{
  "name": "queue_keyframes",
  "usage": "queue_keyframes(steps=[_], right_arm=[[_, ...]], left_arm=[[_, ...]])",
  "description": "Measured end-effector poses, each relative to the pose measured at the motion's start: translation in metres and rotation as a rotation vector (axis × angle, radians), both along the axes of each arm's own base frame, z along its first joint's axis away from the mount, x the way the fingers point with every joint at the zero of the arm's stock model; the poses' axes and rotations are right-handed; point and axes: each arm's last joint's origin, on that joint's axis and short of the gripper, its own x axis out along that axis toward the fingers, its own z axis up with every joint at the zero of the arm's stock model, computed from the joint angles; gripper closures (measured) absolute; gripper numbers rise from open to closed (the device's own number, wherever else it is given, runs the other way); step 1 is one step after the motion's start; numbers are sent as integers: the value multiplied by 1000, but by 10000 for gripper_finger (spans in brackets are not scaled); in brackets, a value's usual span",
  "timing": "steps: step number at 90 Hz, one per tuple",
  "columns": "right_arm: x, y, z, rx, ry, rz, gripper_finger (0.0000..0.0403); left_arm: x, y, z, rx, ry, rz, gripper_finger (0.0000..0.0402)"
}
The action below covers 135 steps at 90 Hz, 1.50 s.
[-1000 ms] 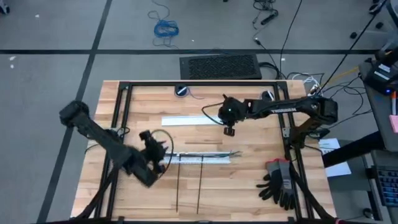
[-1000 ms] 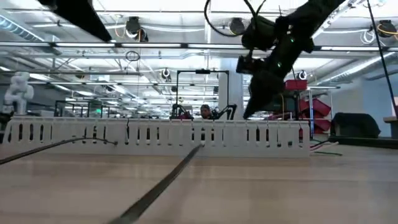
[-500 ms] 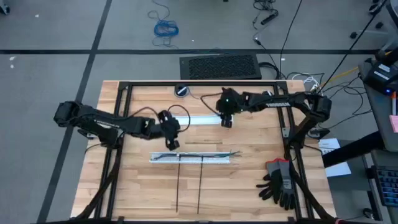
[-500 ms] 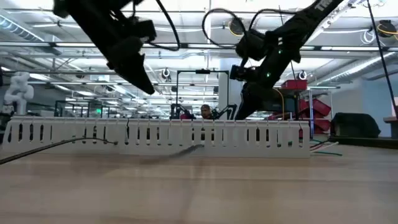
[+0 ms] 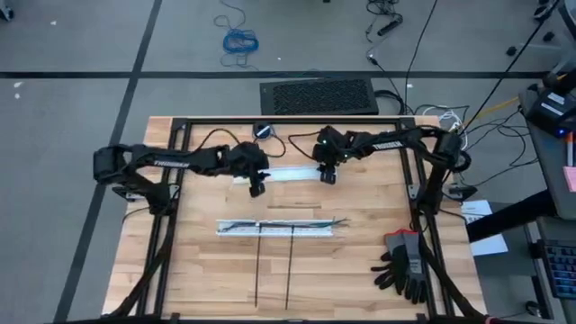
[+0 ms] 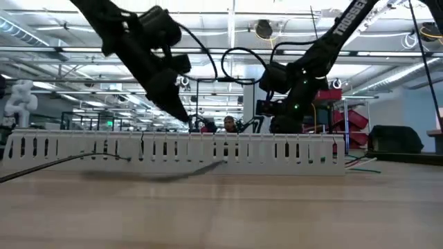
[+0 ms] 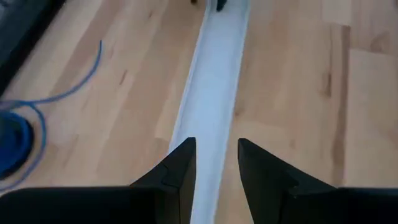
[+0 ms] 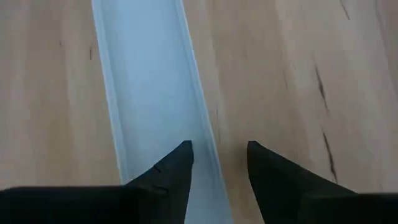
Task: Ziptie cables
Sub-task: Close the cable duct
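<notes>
Pale wood counter (image 5: 360, 261) on grey floor; left claw (image 5: 256, 188) and right claw (image 5: 328, 175), both slightly parted and empty, hover over the 12 o'clock white strip (image 5: 288, 175)

- A pale wooden table (image 5: 360, 270) with a black frame carries everything.
- A smooth white strip (image 5: 288, 175) lies toward the back.
- A second, slotted strip (image 5: 274, 231) lies mid-table, the cables (image 5: 297, 221) along it.
- Two zipties (image 5: 257, 270) lie in front.
- Black gloves (image 5: 405, 263) sit at the right front corner.
</notes>
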Motion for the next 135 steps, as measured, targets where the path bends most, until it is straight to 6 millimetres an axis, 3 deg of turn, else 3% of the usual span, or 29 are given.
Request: queue_keyframes(steps=[15,26,35,50,60,75,86,96,113,123,135], right_arm=[[-2,2,-3,34,33,-26,385],[-3,5,-4,62,55,-61,399],[-5,11,1,50,83,-68,401],[-13,37,28,-86,158,-59,402],[-16,58,66,-207,84,-45,402],[-30,93,108,-325,-2,-24,402],[-41,111,125,-385,-23,-22,402],[-48,121,133,-434,-35,-27,402],[-49,129,134,-456,-32,-9,402],[-48,131,134,-477,-25,-2,402],[-49,130,134,-487,-22,-3,402]], left_arm=[[3,16,-24,-4,74,67,285],[5,21,-35,4,107,88,285],[9,23,-32,-7,92,107,285],[19,19,-5,-22,-1,125,285],[22,12,24,33,-90,68,285],[24,11,58,144,-200,-2,285],[27,14,70,200,-216,-40,285],[28,25,64,177,-209,-83,279],[34,47,37,50,-204,-147,247],[43,52,20,42,-180,-163,226],[53,57,15,62,-162,-187,204]])
